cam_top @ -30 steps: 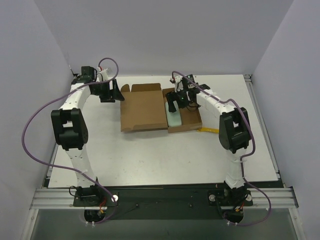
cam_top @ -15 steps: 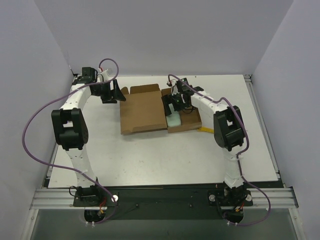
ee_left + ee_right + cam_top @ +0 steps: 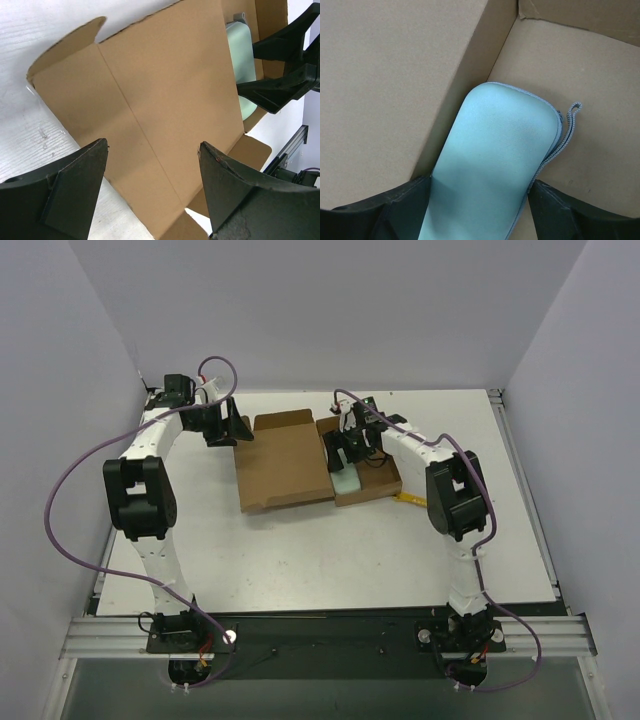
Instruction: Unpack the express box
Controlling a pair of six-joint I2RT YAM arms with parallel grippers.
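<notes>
The box (image 3: pixel 300 465) lies open on the worktop (image 3: pixel 300 550), lid (image 3: pixel 165 100) folded out left. The pouch (image 3: pixel 495 150) is not yet out. The right hand (image 3: pixel 479 200) straddles it, grip unclear; the left hand (image 3: pixel 152 145) hovers open.

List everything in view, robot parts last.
box: one, brown cardboard, far centre of the table, lid open to the left
case: one, pale green with a grey loop, lying in the box's tray beside the lid hinge
knife: one, yellow, on the table at the box's right, partly hidden by the right arm
table: one, white
left gripper: black, open, at the lid's left edge, holding nothing
right gripper: black, over the tray, a finger on either side of the case; grip unclear
</notes>
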